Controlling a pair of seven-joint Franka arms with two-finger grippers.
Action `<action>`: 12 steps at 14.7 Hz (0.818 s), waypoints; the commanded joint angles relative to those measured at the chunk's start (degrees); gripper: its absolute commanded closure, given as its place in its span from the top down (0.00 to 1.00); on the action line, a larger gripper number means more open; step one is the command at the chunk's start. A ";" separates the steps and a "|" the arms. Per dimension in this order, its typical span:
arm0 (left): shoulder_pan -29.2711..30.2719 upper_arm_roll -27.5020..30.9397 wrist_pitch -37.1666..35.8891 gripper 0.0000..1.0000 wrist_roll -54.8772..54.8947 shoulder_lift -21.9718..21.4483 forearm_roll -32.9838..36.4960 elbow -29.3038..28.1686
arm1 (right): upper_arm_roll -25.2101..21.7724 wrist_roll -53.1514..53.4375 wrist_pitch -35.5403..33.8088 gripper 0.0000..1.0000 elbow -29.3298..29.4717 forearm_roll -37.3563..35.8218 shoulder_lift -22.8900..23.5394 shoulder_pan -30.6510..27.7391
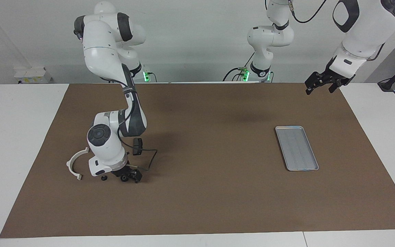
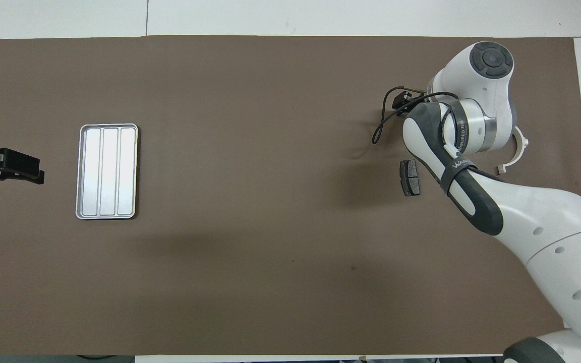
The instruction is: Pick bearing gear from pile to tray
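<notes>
Reaching for the bearing gear is our read of the step: nearest the robots, the left gripper waits in the air at its own end of the table, fingers apart and empty, with the tray farther out and bare. Then the brake pad, the white half-ring bracket, and farthest out the right gripper, its arm stretched out and wrist bent steeply down, fingers apart around a small black round piece; a second one sits beside. Next we'd close squarely on it, then lift.
</notes>
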 commanded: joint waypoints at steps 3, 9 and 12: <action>0.08 -0.09 0.21 1.00 -0.51 -1.77 -0.58 -1.89 | 0.24 1.35 -0.17 0.88 1.24 -0.79 0.60 -0.34; 0.08 -0.09 0.21 1.00 -0.51 -1.86 -0.67 -1.89 | 0.24 1.35 3.35 0.48 0.01 -0.35 0.51 -1.13; 0.08 -0.09 0.21 1.00 -0.51 -1.77 -0.67 -1.89 | 0.33 1.35 3.26 0.17 -0.25 0.09 0.51 -1.21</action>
